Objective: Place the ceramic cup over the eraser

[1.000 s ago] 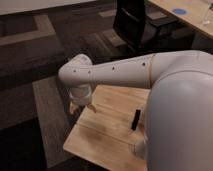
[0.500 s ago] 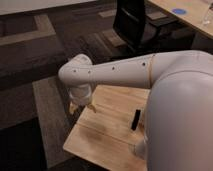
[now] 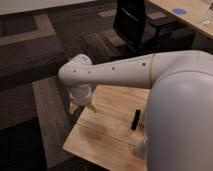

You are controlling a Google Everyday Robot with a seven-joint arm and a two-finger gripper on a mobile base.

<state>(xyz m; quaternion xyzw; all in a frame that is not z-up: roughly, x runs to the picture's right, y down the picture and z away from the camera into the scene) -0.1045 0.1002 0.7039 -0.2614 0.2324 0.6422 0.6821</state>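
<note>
The eraser (image 3: 135, 119) is a slim black bar lying on the wooden table (image 3: 107, 137), close to my white arm's body on the right. My gripper (image 3: 81, 106) hangs under the wrist at the table's far left corner, well left of the eraser. The pale off-white shape at the gripper is my wrist itself, not the ceramic cup (image 3: 75, 107). My arm (image 3: 120, 72) stretches across the table's far side.
The table's left and near edges drop off to dark carpet (image 3: 30, 75). A black office chair (image 3: 134, 22) stands behind. A long wooden desk (image 3: 192, 17) with a blue disc (image 3: 178, 11) is at the top right.
</note>
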